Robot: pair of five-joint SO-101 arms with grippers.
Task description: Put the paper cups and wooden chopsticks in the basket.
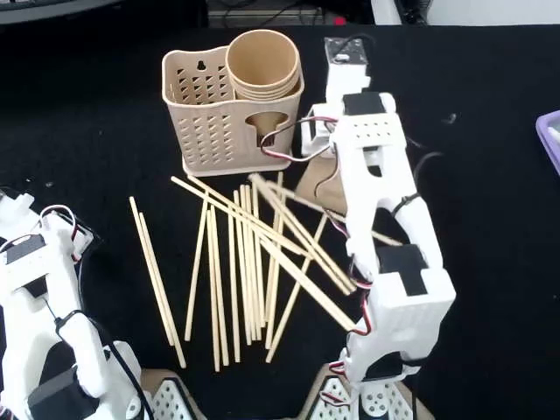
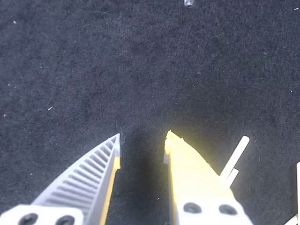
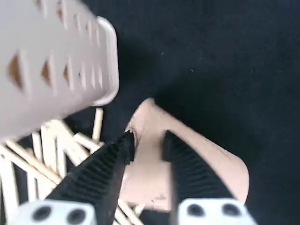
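Step in hand, as I judge it: pick the loose paper cup lying on its side on the black worktop, just beside the basket.

Right end effector hangs over that cup with its fingers apart, nothing clamped. Cup wall sits under and between the tips.

To do it well:
- drop lower so one finger goes inside the rim or both straddle the wall
- close softly, since thin paper will likely crush or squirt out
- lift first, then tip the cup upright before going over the basket

Stacked cups already fill one compartment, so nest the new cup on that stack or use the free side.

Wooden chopsticks are fanned out on the worktop in front of the basket. A few run under or touch the fallen cup, so it may drag them when it lifts.

Left end effector sits low over bare worktop, fingers apart and empty, with a chopstick end just beside it.

Room:
- basket wall is close on one side of the right end effector, so there is bump risk there
- the other side of the cup is open black worktop, the better way in and out
- purple object sits at the far right edge, well apart
- left arm is parked near the front corner, well apart from the cup
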